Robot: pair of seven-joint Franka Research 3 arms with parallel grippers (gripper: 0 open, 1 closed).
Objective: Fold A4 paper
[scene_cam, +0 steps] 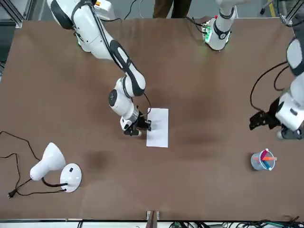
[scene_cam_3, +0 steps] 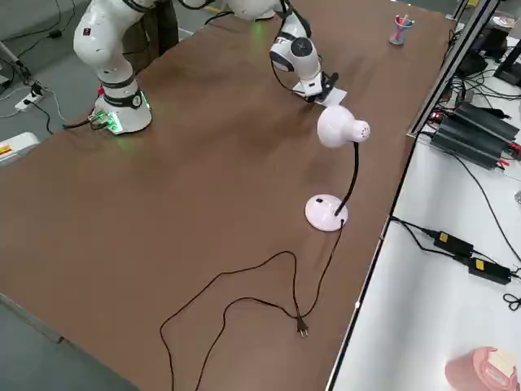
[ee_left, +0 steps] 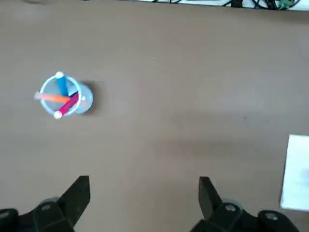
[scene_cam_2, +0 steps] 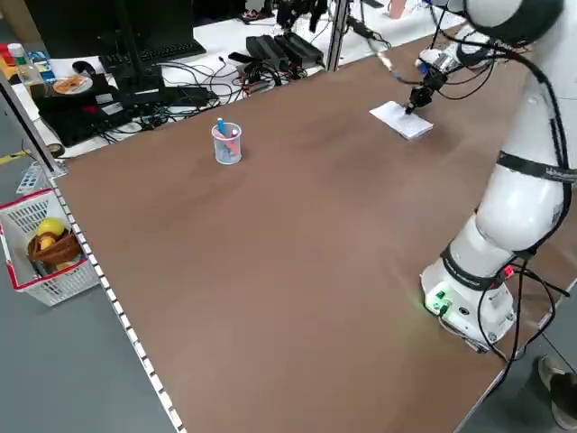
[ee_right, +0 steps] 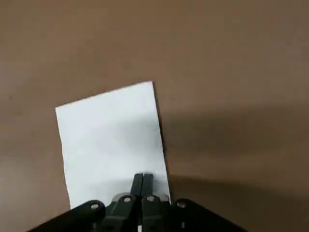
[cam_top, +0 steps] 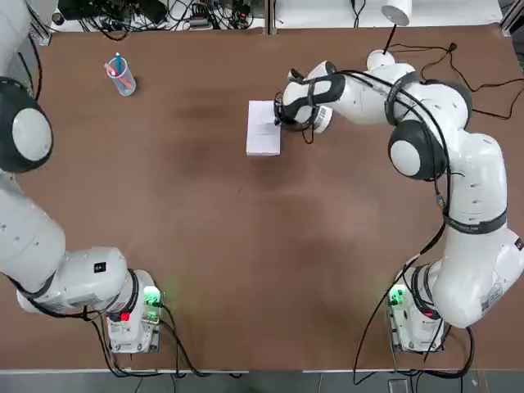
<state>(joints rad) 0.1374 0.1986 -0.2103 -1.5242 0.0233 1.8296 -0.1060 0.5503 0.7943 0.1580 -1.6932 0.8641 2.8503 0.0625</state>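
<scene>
Work surface: broad brown tabletop (cam_top: 205, 205), filling most of the top view. Task item: one thin plain white paper sheet (cam_top: 263, 128), a narrow rectangle lying flat on the tabletop, in the upper middle of the top view and just right of centre in the front view.

Right gripper (ee_right: 143, 175): black, positioned over the paper's edge, left of the sheet's middle in the front view. Its two fingers are clenched together, side by side, at the bottom centre of the right wrist view. Whether they touch the paper or pinch any of it cannot be told.

Left gripper (ee_left: 145, 179): black, raised above the tabletop at the right edge of the front view. Its fingers are released and stand wide apart, with nothing between them. The paper's corner shows at the right edge of the left wrist view, apart from the fingers.

Other items noted: a translucent light-blue plastic cup (cam_top: 120, 76), upper left in the top view, upright, holding blue, orange and magenta markers; a white desk lamp (scene_cam: 50, 159) with round base and black cord, lower left in the front view; a white plastic basket with red rim (scene_cam_2: 68, 289), at the left side of the left side view, on the floor. A person's legs in brown trousers (scene_cam: 172, 7) show at the front view's top edge.
</scene>
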